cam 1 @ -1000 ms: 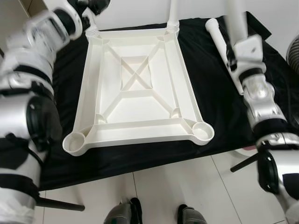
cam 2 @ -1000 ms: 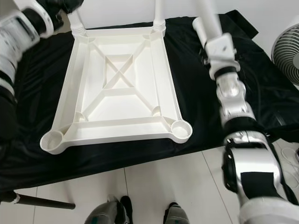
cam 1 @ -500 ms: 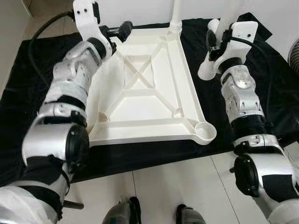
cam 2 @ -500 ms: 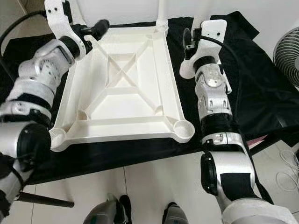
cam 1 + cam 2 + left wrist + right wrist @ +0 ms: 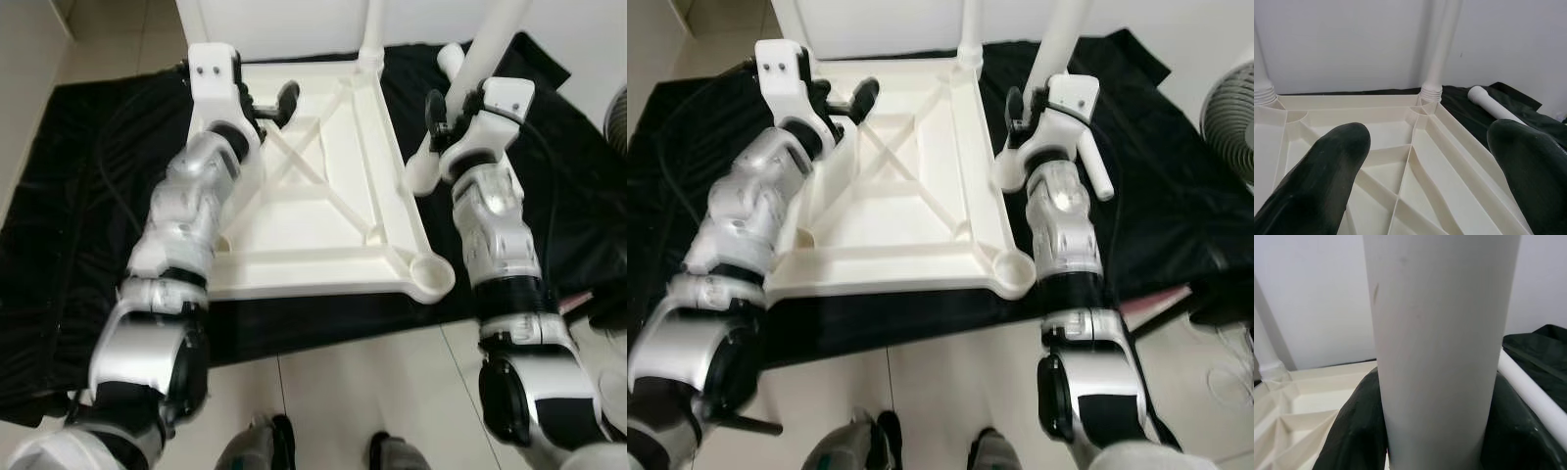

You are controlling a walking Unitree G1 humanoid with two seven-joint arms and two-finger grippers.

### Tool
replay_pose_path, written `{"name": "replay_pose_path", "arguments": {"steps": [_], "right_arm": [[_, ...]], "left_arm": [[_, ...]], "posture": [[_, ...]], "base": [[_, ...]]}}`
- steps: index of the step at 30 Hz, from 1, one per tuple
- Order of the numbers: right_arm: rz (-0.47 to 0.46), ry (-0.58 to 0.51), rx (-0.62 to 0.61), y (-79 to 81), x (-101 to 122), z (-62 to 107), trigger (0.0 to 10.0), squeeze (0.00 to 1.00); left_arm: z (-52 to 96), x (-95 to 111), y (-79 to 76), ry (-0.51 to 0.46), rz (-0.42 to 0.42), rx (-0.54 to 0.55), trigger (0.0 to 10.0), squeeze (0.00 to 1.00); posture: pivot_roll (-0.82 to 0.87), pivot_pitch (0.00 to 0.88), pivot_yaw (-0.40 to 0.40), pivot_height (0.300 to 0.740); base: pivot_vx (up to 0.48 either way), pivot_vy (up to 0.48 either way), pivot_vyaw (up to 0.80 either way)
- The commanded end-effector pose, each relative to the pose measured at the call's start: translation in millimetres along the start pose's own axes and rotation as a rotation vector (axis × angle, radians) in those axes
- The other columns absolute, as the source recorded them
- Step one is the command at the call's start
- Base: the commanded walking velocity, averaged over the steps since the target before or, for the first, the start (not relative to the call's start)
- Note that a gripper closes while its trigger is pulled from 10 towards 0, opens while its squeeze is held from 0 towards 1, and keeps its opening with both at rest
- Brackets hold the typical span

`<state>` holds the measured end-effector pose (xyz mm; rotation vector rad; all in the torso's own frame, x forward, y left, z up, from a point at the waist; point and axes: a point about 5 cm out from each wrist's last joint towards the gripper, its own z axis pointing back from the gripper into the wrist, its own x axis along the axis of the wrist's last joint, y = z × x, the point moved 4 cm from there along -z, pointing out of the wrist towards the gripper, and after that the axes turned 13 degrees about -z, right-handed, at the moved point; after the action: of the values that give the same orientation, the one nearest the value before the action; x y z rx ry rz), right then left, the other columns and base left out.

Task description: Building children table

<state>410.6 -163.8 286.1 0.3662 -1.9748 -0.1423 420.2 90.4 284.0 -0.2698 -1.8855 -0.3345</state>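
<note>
Here the white plastic table top point(image 5: 323, 186) lies upside down on a black cloth point(image 5: 78, 225) spread over a raised work table, its ribbed underside facing up with a cross of stiffening ribs in the middle. Two white legs already stand upright in the far corner sockets: the far-left leg point(image 5: 1261, 73) and the far-right leg point(image 5: 370, 34), each seated on a threaded collar. The near-right corner socket point(image 5: 431, 277) is open, and the near-left corner is hidden behind the left arm. The right gripper point(image 5: 1425, 431) is clamped on a third leg point(image 5: 460, 93), its black fingers point(image 5: 1352, 431) pressed against both sides of the white tube; the leg stands almost upright, leaning a little, with its rounded lower end just beside the right rim of the table top, over the cloth. A fourth leg point(image 5: 1095, 162) lies flat on the cloth to the right of the table, partly behind the right wrist. The left gripper point(image 5: 1425, 161) hovers over the far-left part of the underside with its two fingers point(image 5: 1317, 181) spread wide apart and nothing between them. A fan point(image 5: 1229, 113) stands at the right edge beyond the cloth.
</note>
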Motion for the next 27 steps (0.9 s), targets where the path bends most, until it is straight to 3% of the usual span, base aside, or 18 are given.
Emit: {"name": "replay_pose_path", "arguments": {"steps": [1,7,14,17,19,21,25,27], "right_arm": [[-0.026,-0.002,0.016,4.7,0,4.4,10.0,0.00],[0.007,-0.038,0.040,16.8,0,13.2,10.0,0.00],[0.014,-0.010,0.039,26.3,-9,21.3,10.0,0.00],[0.006,0.023,0.028,27.6,-13,22.1,10.0,0.00],[0.017,0.025,0.033,28.5,-13,21.7,10.0,0.00],[0.045,0.032,0.054,30.1,-12,20.6,10.0,0.00],[0.061,0.048,0.074,30.3,-11,18.1,10.0,0.00],[0.078,0.082,0.104,31.9,-14,14.9,10.0,0.00]], "left_arm": [[3.9,1,8.0,-0.003,-0.032,0.075,10.0,0.00],[12.6,-1,10.4,0.000,-0.082,0.124,10.0,0.00],[21.1,-2,10.6,-0.009,-0.071,0.182,10.0,0.00],[28.1,-3,10.5,-0.039,-0.166,0.225,10.0,0.00],[29.7,-3,9.2,-0.048,-0.181,0.227,10.0,0.00],[32.1,2,5.2,-0.085,-0.216,0.202,10.0,0.00],[31.4,8,-3.9,-0.111,-0.137,0.135,10.0,0.00],[28.0,16,-18.6,-0.138,-0.147,0.048,10.0,0.00]], "posture": [[-0.06,0.100,0.067,0.740],[-0.06,0.079,0.064,0.740],[-0.07,0.047,0.063,0.740],[-0.07,0.036,0.056,0.740],[-0.06,0.031,0.051,0.740],[-0.06,0.027,0.045,0.740],[-0.05,0.032,0.038,0.740],[-0.05,0.039,0.033,0.740]], "base": [[0.000,0.000,0.00],[0.000,0.000,0.00],[0.000,0.000,0.00],[0.000,0.000,0.00],[0.000,0.000,0.00],[0.000,0.000,0.00],[0.000,0.000,0.00],[0.000,0.000,0.00]]}}
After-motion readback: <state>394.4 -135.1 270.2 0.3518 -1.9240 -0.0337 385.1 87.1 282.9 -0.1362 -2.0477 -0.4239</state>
